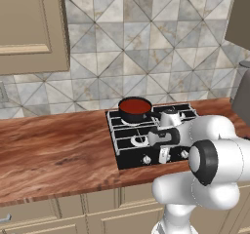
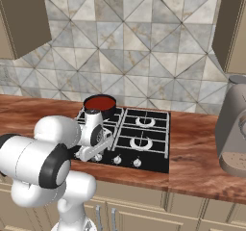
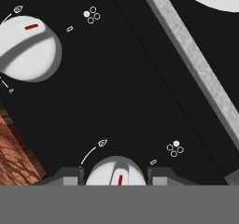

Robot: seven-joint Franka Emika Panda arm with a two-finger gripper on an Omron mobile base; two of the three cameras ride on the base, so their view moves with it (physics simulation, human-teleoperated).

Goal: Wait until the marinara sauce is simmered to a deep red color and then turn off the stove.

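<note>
Where grates cross: four burners (image 2: 144,121).

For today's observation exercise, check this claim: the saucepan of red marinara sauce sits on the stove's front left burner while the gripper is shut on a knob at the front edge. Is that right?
Not quite. The left base view shows the saucepan of marinara sauce on the back left burner of the stove, not the front left. The rest stands: the gripper is shut on a white knob at the stove's front edge, seen in the hand view.
</note>
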